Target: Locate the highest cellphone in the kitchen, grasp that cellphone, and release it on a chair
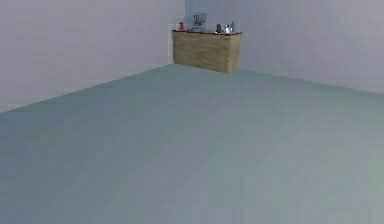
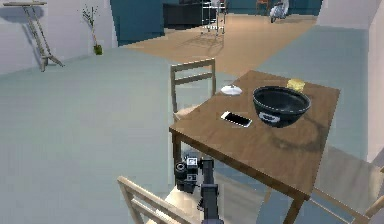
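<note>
A flat pale cellphone [image 2: 237, 119] lies on the wooden table [image 2: 300, 150], near the table's left edge and left of a dark bowl [image 2: 280, 104]. The arm [image 2: 212, 200] rises from the bottom edge. Its gripper [image 2: 186, 172] sits just off the table's near left corner, lower in the picture than the phone. I cannot tell whether it holds anything. Three light wooden chairs stand around the table: one at its left side [image 2: 193, 78], one at the bottom edge [image 2: 150, 205], and one at the right [image 2: 345, 182].
A small white dish [image 2: 232, 90] and a yellow thing [image 2: 296, 84] also lie on the table. Grey floor opens to the left, with a white stand [image 2: 35, 30] and a plant [image 2: 95, 30] at the wall. In the forward view a wooden sideboard [image 1: 207, 50] stands far across bare floor.
</note>
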